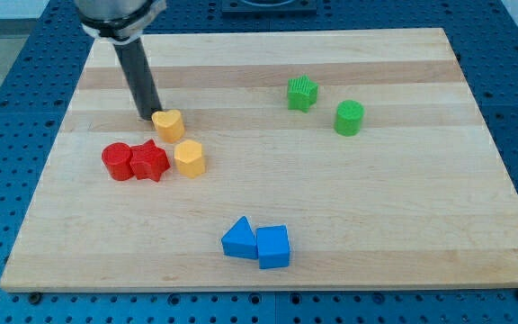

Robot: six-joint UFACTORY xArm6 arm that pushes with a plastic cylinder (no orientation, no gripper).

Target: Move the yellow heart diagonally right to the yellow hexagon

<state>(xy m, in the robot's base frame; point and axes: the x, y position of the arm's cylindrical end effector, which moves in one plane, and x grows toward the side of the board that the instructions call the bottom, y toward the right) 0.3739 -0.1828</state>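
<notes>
No gripper fitted; my tip (147,118) touches the yellow heart (168,123) from its 9 o'clock side. Yellow hexagon (190,158) lies at heart's 5 o'clock, just beside.

Board (349,207) pale smooth wood; blocks matt plastic.

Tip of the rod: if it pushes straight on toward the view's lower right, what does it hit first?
My tip sits just left of the yellow heart, so it meets that first; the yellow hexagon lies just beyond.
</notes>
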